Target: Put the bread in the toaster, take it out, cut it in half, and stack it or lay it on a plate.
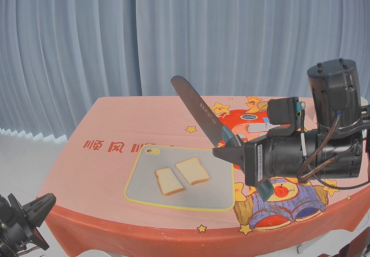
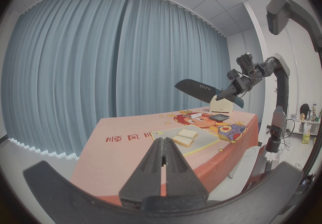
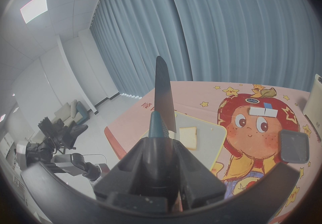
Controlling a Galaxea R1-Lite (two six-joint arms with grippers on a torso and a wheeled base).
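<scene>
Two bread halves (image 1: 169, 181) lie side by side on a cutting board (image 1: 216, 197), below and left of the right pincer (image 1: 230, 150), which grips a knife (image 1: 196, 109), blade slanting up and away; the closed, empty left pincer (image 1: 43, 202) sits farther off.

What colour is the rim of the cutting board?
Yellow, around the grey cutting board; clearest in head view.

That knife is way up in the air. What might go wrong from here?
The knife is held by its handle alone in the right gripper, blade tilted high; it might twist or slip. On its way down it may knock the two bread halves off the cutting board.
</scene>
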